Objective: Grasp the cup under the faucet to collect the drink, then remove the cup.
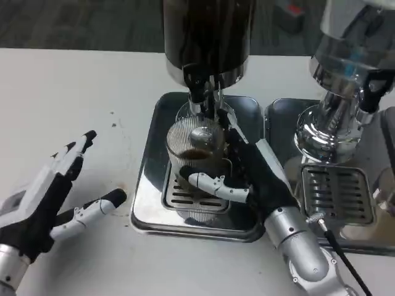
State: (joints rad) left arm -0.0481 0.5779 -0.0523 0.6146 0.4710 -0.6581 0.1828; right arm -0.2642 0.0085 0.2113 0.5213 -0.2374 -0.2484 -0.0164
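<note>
A clear ribbed cup (192, 150) with a little brown drink in it stands on the drip grate (185, 196) under the black faucet (202, 92) of the dark dispenser (207, 37). My right hand (247, 172) wraps around the cup from the right, thumb across its front and fingers behind it. My left hand (52, 191) is held above the white table at the left, fingers spread, holding nothing, its thumb tip close to the tray.
The grate sits in a metal tray (148, 209). To the right a second tray (358, 243) with its own grate (336, 194) carries a shiny chrome dispenser (339, 111). A black cable (345, 259) runs by my right forearm.
</note>
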